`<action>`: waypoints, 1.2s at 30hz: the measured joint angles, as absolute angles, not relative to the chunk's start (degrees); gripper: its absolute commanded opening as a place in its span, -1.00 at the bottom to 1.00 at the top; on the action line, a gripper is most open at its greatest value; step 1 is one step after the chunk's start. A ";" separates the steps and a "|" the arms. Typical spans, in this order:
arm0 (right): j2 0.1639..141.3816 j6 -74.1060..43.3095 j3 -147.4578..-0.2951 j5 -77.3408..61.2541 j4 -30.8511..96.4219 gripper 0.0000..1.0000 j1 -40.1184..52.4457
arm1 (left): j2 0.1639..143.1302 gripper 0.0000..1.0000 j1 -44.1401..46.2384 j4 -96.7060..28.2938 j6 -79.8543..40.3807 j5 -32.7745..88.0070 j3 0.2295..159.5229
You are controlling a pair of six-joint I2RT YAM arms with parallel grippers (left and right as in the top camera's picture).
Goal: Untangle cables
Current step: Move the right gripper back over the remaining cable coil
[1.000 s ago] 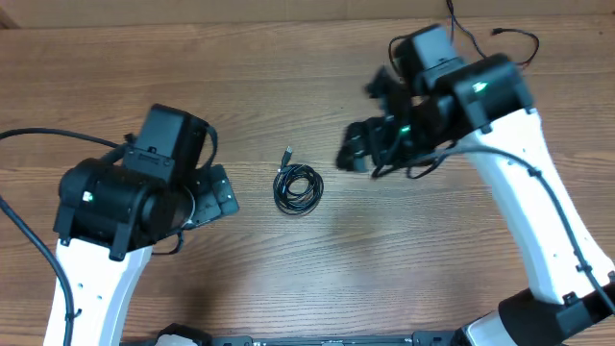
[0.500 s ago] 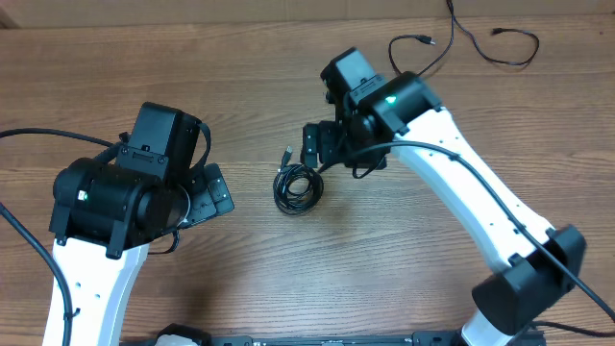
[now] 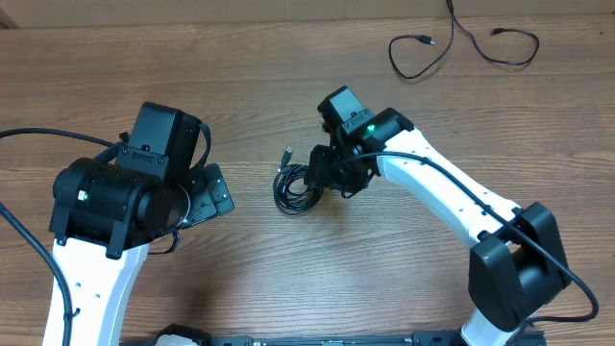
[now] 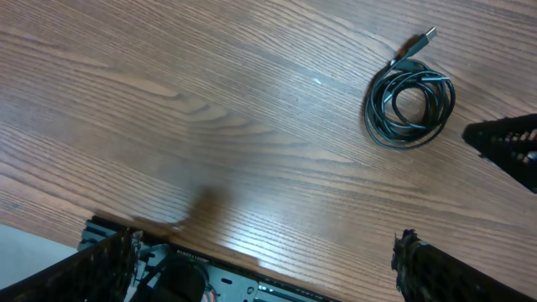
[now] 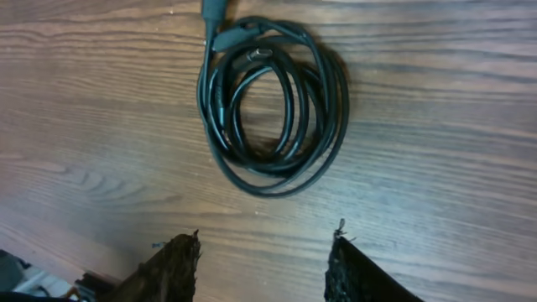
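**Overhead:** a coiled black cable was recorded mid-way across the brown wood-grain tabletop. The right tool was poised at its right edge, and the left tool was held well apart. A loose black cable was noted at the far edge.

**Left wrist:** the left tool was spread wide and held nothing.

**Right wrist:** the right tool was spread, with the coiled black cable just beyond its fingertips.

**Risk, as judged:** several loops could be pinched together, so that the bundle would be lifted whole and left unloosened.
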State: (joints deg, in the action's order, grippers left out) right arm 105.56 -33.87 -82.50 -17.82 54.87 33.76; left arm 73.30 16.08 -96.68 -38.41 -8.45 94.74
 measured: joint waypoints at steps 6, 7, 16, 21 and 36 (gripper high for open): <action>105.56 -36.47 -77.06 -17.80 45.78 -0.21 33.76 | 73.30 0.98 16.08 -96.68 -38.41 -8.43 94.74; 105.58 -36.69 -76.51 -17.85 44.95 -0.22 33.76 | 73.30 0.99 16.08 -96.68 -38.41 -8.43 94.74; 105.75 -38.35 -74.32 -17.45 38.06 -0.33 33.76 | 73.30 0.99 16.08 -96.68 -38.41 -8.43 94.74; 106.32 -38.79 -72.66 -16.45 37.78 -0.35 33.76 | 73.30 0.99 16.08 -96.68 -38.41 -8.43 94.74; 106.74 -38.98 -72.64 -13.39 35.33 -0.43 35.68 | 73.30 0.99 16.08 -96.68 -38.41 -8.43 94.74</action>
State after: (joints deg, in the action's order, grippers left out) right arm 106.74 -38.98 -72.64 -13.39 35.33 35.68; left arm 73.30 16.08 -96.68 -38.41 -8.43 94.74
